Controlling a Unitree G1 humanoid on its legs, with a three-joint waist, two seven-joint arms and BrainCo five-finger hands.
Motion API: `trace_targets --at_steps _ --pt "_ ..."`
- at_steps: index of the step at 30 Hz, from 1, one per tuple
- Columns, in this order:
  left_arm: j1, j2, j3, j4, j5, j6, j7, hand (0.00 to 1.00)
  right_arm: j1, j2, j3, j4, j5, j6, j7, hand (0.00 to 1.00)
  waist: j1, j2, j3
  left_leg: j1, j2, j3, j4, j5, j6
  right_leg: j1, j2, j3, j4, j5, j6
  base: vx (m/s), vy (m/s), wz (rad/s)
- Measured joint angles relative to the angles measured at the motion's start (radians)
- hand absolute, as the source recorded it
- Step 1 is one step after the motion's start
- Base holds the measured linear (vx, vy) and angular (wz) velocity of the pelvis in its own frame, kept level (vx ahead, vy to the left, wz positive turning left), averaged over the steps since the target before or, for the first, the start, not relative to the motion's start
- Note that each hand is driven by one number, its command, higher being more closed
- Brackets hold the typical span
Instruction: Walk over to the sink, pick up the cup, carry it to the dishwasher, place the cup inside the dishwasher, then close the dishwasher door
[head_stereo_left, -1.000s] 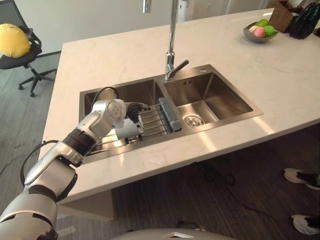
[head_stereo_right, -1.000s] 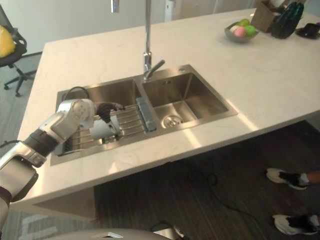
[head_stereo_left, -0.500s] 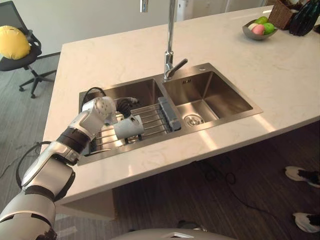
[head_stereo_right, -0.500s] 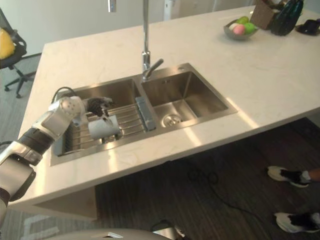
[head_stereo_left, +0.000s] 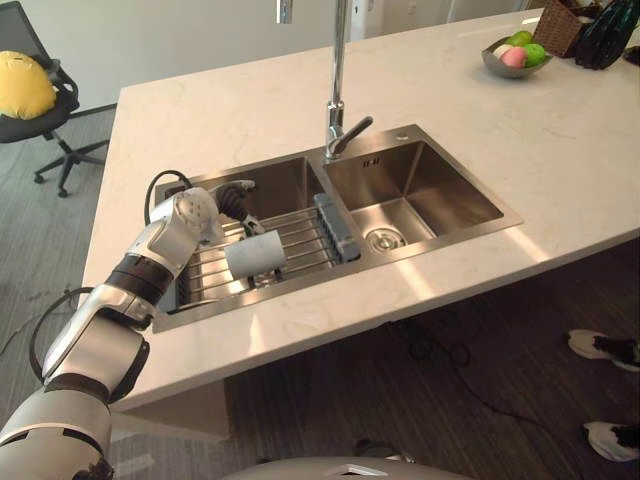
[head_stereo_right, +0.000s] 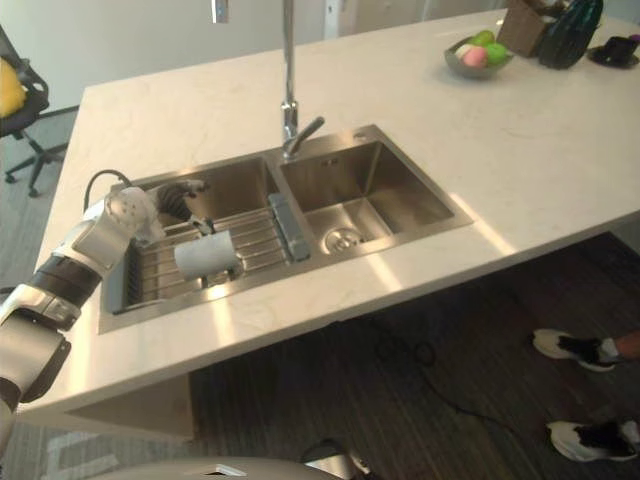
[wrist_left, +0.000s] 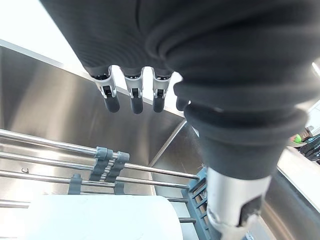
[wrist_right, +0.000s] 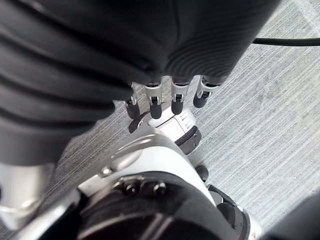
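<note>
A white cup (head_stereo_left: 255, 253) lies on its side on the wire rack (head_stereo_left: 305, 238) across the left basin of the steel double sink (head_stereo_left: 417, 136). My left hand (head_stereo_left: 232, 196) hovers over the back of that basin, a little behind and to the left of the cup, apart from it. In the left wrist view its fingers (wrist_left: 132, 97) hang straight and the thumb (wrist_left: 234, 212) stands off to the side, open and holding nothing, with the cup (wrist_left: 100, 225) below them. My right hand (wrist_right: 165, 102) hangs open above the grey floor.
A tall faucet (head_stereo_left: 335, 90) rises behind the divider between the basins. The rack's grey plastic end sits beside the divider. A fruit bowl (head_stereo_left: 513, 55) stands at the counter's far right. An office chair (head_stereo_left: 30, 95) is at the far left; a person's shoes (head_stereo_left: 600, 347) are on the floor at right.
My left hand has drawn back from the cup toward the rear left of the basin. The cup stays lying on the rack.
</note>
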Motion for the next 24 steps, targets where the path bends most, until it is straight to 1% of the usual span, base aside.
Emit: trace_targets --at_steps 6,10,15,20,24 --pt "0.007 0.000 0.000 0.000 0.002 0.008 -0.044 0.00 0.000 -0.001 0.007 -0.003 -0.002 0.000 0.001 0.00 -0.003 0.000 0.000 0.000 0.001 0.001 0.000 0.000 0.000 0.000 0.001 0.000 0.000 0.000 0.000 0.00 0.000 0.00" --pt "0.045 -0.001 0.000 0.000 0.002 0.013 -0.089 0.00 0.000 -0.001 0.010 -0.007 -0.003 0.000 0.001 0.00 -0.007 0.000 0.000 0.001 0.003 0.002 0.000 0.000 0.000 0.000 0.003 0.001 0.000 0.000 0.000 0.00 0.000 0.00" --pt "0.080 -0.001 0.000 -0.001 0.002 0.013 -0.117 0.00 0.000 -0.001 0.010 -0.007 -0.005 0.001 0.001 0.00 -0.006 0.000 0.000 0.001 0.004 0.001 0.000 0.000 0.000 0.000 0.003 0.001 0.000 0.000 0.000 0.00 0.000 0.00" --pt "0.087 -0.001 0.003 -0.003 0.004 0.006 -0.118 0.00 0.000 -0.001 0.011 -0.007 -0.005 0.000 0.001 0.00 -0.003 0.000 0.000 0.001 0.004 0.000 0.000 0.000 0.000 0.000 0.003 0.000 0.000 0.000 0.000 0.00 0.000 0.00" --pt "0.138 -0.010 0.031 -0.034 0.071 -0.006 -0.116 0.00 0.001 -0.003 0.020 -0.007 -0.005 -0.003 -0.001 0.00 -0.001 0.000 0.000 0.000 0.004 -0.006 0.000 0.000 0.000 0.000 0.003 -0.002 0.000 0.000 0.001 0.00 0.000 0.00"
